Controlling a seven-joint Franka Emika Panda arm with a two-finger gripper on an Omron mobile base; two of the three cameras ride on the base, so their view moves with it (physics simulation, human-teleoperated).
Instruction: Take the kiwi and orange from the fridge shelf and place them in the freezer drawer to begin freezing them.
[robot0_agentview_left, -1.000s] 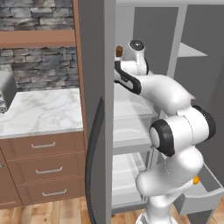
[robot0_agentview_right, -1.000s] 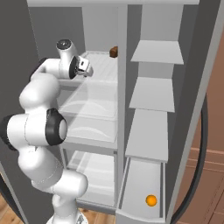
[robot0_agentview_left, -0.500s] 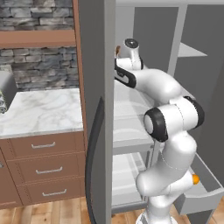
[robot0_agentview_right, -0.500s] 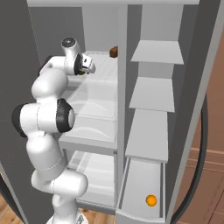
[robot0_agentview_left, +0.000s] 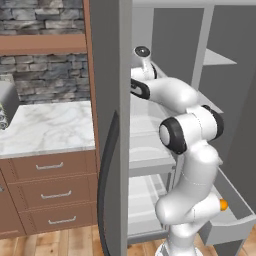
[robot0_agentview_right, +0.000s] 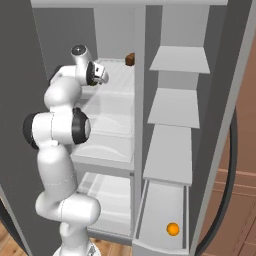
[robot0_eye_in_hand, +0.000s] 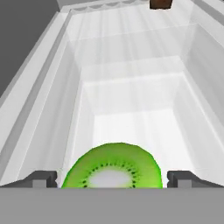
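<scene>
1. Where the fridge (robot0_agentview_right: 120, 30) stands open, clear shelves (robot0_eye_in_hand: 131, 92) fill its left side, beside a marble counter (robot0_agentview_left: 47, 127).
2. Wide apart, the jaws of the gripper (robot0_eye_in_hand: 113, 178) flank the kiwi (robot0_eye_in_hand: 113, 166) (contact unclear).
3. Down in the freezer drawer (robot0_agentview_right: 160, 247) lies the orange (robot0_agentview_right: 173, 229), near its front edge.

A small brown cylinder-like item (robot0_agentview_right: 130, 59) stands upright at the back of the top fridge shelf (robot0_agentview_right: 117, 75), close against the grey centre divider (robot0_agentview_right: 140, 100). Below it sit translucent shelves (robot0_agentview_right: 107, 142). To the right, plain grey shelves (robot0_agentview_right: 175, 107) step down one under another. Left of the fridge, a marble counter (robot0_agentview_left: 47, 127) tops wooden drawers (robot0_agentview_left: 50, 187), with a stone-tiled wall (robot0_agentview_left: 45, 77) behind.
</scene>
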